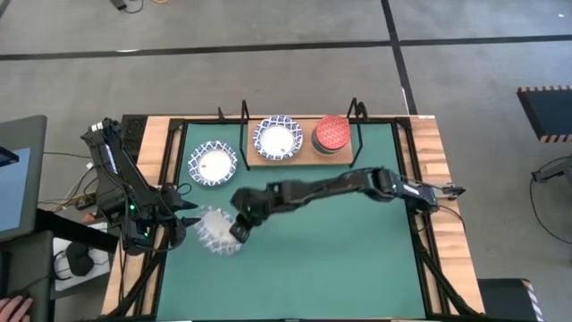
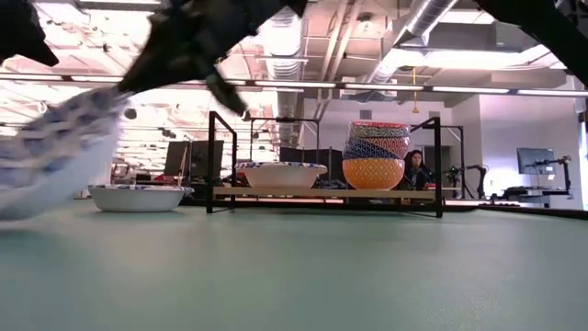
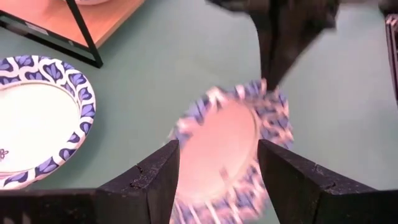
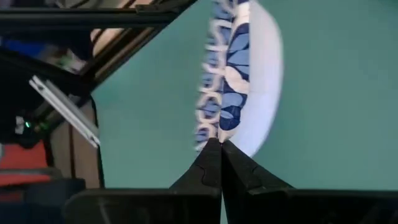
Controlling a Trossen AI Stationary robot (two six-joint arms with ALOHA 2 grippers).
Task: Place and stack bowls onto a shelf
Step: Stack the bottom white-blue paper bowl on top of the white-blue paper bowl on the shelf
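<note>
A white bowl with a blue-patterned rim (image 1: 213, 231) (image 2: 55, 156) (image 3: 217, 143) (image 4: 249, 74) shows blurred over the mat's left part, and my right gripper (image 1: 238, 233) (image 4: 219, 144) is shut on it. My left gripper (image 1: 189, 217) (image 3: 217, 177) is open just left of it, with a finger on either side of it in the left wrist view and touching nothing. The shelf (image 1: 304, 160) (image 2: 322, 192) carries another blue-rimmed bowl (image 1: 278, 139) (image 2: 281, 175) and a stack of bowls with the red one on top (image 1: 332, 132) (image 2: 375, 152). My right gripper pinches the bowl's blue-patterned rim (image 4: 227, 121) between its two fingers, on the side facing the table's right. The fingers slant down from the far right (image 3: 273, 56). The bowl is tilted, its open side toward the left arm, and looks lifted off the mat.
A third blue-rimmed bowl (image 1: 213, 163) (image 2: 136, 197) (image 3: 31, 118) rests on the green mat (image 1: 340, 250) left of the shelf, close to the held bowl. The shelf's black wire frame (image 2: 213, 161) rises at the far edge. The right arm lies across the mat's middle.
</note>
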